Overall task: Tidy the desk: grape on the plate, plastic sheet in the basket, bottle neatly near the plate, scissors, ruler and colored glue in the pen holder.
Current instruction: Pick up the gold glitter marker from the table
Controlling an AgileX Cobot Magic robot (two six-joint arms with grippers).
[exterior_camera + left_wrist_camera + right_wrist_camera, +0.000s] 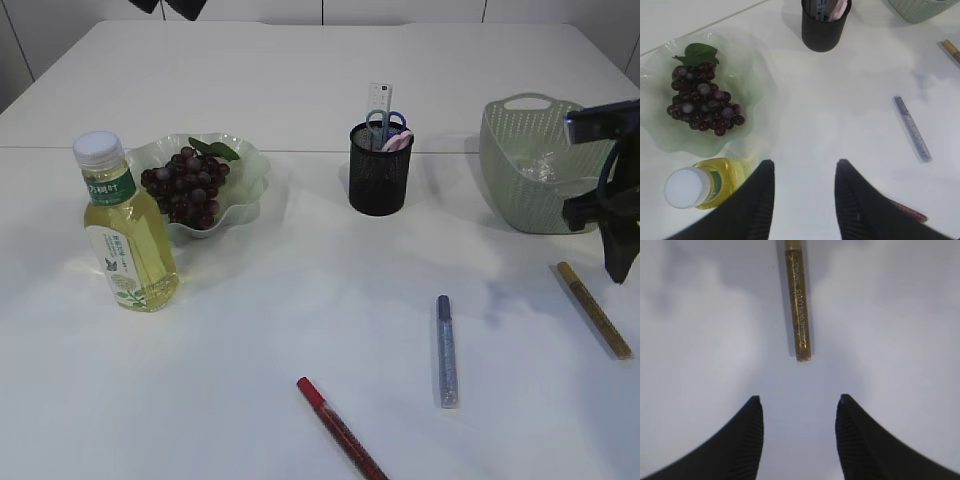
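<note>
My right claw (799, 405) hangs open and empty over the table (900, 340) — the gold glue pen (798, 310) lies just ahead of the tips, lengthwise along my line of sight, its near end between the jaw lines. To grab it well I judge I should move forward past that end, keep the wrist as it is so the jaws straddle the barrel crosswise, drop low and close mid-barrel. Left claw (804, 172) also open, holding nothing — bottle (700, 185) just to its left. Pen holder (380, 168) sits well off to my right claw's left.
</note>
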